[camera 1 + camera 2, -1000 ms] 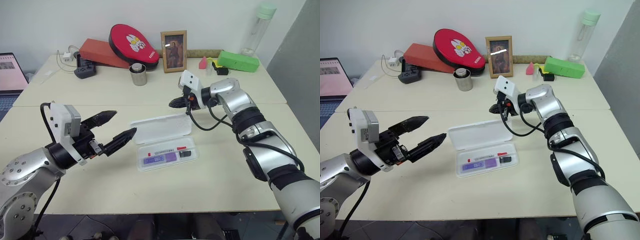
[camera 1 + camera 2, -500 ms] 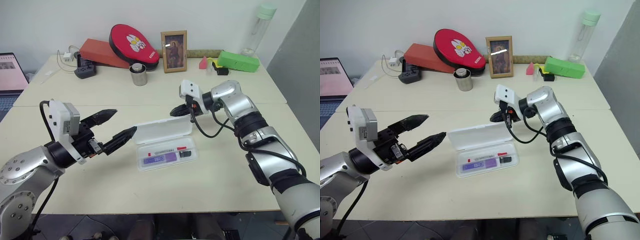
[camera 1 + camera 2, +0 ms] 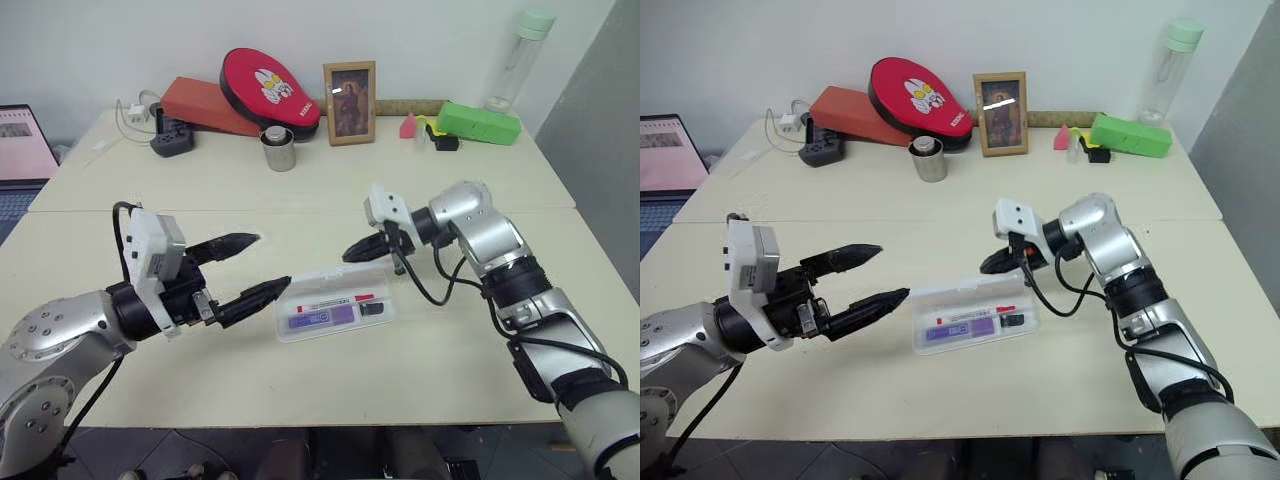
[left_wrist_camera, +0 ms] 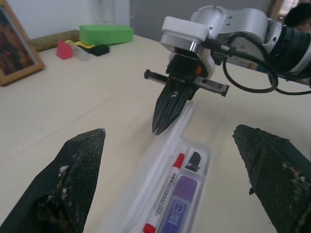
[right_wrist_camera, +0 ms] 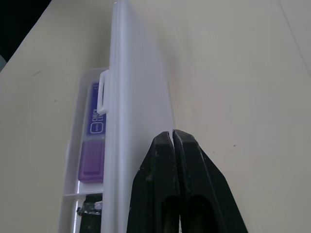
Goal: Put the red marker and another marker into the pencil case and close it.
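Two markers (image 3: 325,310) inside half-closed translucent pencil case (image 3: 335,300)

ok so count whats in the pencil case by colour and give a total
red marker: 1
purple marker: 1
small black item: 1
total in the pencil case: 3

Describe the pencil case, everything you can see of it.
The flat rectangular translucent white plastic pencil case lies on the cream table, in front of the robot. Its hinged lid stands raised, partly swung over the tray, with a small clasp tab on its free edge. Inside lie the thin red-capped marker, the stubby purple marker and a small black item. The right gripper, fingers shut, presses against the lid's back.
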`<act>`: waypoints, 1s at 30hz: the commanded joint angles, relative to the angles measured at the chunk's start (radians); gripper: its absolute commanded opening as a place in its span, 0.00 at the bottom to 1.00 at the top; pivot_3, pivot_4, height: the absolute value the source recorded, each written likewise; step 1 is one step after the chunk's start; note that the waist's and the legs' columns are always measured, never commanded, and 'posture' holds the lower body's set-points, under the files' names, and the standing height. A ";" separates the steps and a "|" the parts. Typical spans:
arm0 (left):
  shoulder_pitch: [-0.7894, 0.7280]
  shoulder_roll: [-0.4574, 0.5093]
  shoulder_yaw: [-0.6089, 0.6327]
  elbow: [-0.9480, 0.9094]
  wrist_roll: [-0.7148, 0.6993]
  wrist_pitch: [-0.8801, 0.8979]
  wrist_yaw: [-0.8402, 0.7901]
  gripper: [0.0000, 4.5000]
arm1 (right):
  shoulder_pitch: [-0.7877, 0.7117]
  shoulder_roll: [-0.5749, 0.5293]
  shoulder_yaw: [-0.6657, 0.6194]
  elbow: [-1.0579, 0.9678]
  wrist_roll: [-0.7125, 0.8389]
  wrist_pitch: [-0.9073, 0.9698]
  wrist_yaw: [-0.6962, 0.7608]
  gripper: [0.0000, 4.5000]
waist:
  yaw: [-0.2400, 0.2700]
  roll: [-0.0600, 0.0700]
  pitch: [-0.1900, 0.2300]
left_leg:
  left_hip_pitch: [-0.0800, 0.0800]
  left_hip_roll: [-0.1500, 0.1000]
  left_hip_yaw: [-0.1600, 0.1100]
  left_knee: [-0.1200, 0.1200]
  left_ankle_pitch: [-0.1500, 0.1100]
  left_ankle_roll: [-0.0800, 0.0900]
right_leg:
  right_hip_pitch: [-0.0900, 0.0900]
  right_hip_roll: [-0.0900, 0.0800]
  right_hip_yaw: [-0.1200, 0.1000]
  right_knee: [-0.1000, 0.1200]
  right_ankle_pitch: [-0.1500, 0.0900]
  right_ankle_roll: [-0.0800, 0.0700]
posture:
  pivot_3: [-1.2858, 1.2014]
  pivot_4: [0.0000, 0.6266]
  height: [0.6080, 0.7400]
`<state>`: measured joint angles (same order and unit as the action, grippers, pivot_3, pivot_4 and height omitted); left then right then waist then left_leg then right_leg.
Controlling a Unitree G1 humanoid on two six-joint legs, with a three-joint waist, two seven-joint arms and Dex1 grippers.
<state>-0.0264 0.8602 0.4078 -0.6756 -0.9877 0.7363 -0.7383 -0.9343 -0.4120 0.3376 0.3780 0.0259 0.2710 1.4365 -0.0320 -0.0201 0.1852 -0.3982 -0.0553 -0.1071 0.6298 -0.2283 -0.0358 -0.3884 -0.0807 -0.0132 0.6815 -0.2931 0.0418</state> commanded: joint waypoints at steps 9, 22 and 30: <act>-0.099 0.064 -0.094 0.102 0.054 -0.021 -0.130 1.00 | 0.175 -0.062 0.090 -0.140 -0.092 0.025 -0.111 0.01 | -0.001 0.000 0.000 | 0.000 0.000 0.000 0.000 -0.001 0.001 | 0.000 0.000 0.000 0.000 0.000 0.000 | 0.52 0.24 1.00; -0.130 0.028 -0.128 0.158 0.131 -0.034 -0.088 1.00 | 0.242 -0.061 -0.045 -0.259 0.046 0.119 -0.180 0.01 | 0.001 -0.002 -0.002 | 0.013 0.001 -0.001 -0.001 -0.002 0.003 | 0.011 0.002 0.002 -0.001 0.000 0.000 | 0.52 0.24 1.00; -0.150 -0.023 -0.092 0.369 0.317 -0.115 0.040 1.00 | 0.256 -0.126 -0.344 -0.263 0.193 0.261 -0.362 0.26 | 0.003 -0.001 0.000 | 0.005 0.001 -0.001 -0.001 -0.002 0.003 | 0.003 0.003 0.002 -0.001 0.000 0.000 | 0.52 0.24 1.00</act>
<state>-0.1803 0.8324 0.2787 -0.3545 -0.7252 0.6694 -0.7093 -0.6793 -0.5120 0.0708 0.1339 0.1815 0.4945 1.1128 -0.0292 -0.0212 0.1850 -0.3939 -0.0547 -0.1079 0.6284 -0.2305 -0.0328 -0.3859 -0.0782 -0.0112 0.6809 -0.2929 0.0418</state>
